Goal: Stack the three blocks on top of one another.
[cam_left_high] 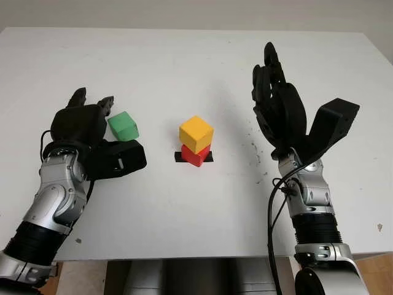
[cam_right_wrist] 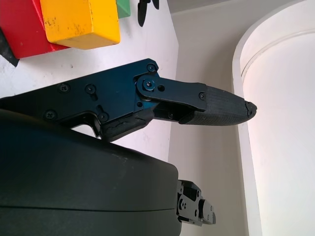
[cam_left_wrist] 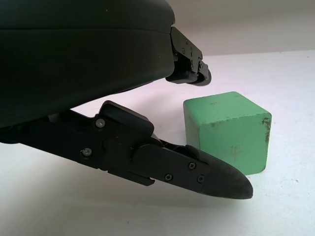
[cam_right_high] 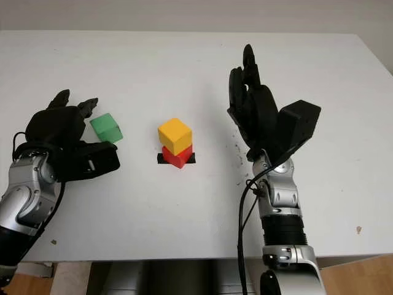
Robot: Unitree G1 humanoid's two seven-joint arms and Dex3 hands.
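A yellow block [cam_left_high: 196, 133] sits on a red block [cam_left_high: 195, 155] at the table's middle, over a strip of black tape [cam_left_high: 208, 158]. A green block [cam_left_high: 123, 126] stands alone on the table to the left. My left hand [cam_left_high: 101, 132] is open around it, two fingers behind and the thumb in front, none pressing on it. In the left wrist view the green block [cam_left_wrist: 227, 130] stands between the thumb [cam_left_wrist: 197, 169] and a fingertip [cam_left_wrist: 189, 61] with a gap. My right hand [cam_left_high: 285, 114] is open, raised to the right of the stack, holding nothing.
The white table [cam_left_high: 184, 67] reaches back to a pale wall. Its front edge [cam_left_high: 202, 257] runs beneath my forearms. A few dark specks [cam_left_high: 255, 150] mark the surface beside the right hand.
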